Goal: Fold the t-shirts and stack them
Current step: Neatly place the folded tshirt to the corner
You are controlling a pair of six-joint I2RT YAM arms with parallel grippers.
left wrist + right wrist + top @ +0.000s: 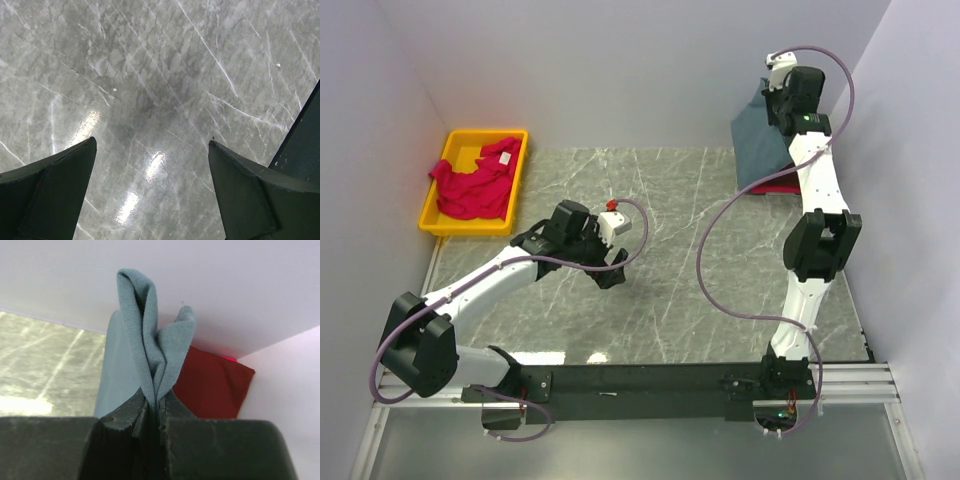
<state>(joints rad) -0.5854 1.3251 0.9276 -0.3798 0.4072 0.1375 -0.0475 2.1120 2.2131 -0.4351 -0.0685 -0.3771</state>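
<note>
My right gripper [772,103] is shut on the slate blue-grey t-shirt [761,145] and holds it raised at the far right corner; a bunched fold of it [150,350] sticks up from the shut jaws. Under it lies a dark maroon t-shirt [212,385], its edge showing in the top view [772,187]. A bright pinkish-red t-shirt [472,180] lies crumpled in the yellow bin. My left gripper [610,270] is open and empty over bare table at the middle; its fingers [55,185] frame only marble.
The yellow plastic bin [521,180] stands at the far left of the grey marble table [660,290]. White walls close the back and both sides. A black base rail [650,385] runs along the near edge.
</note>
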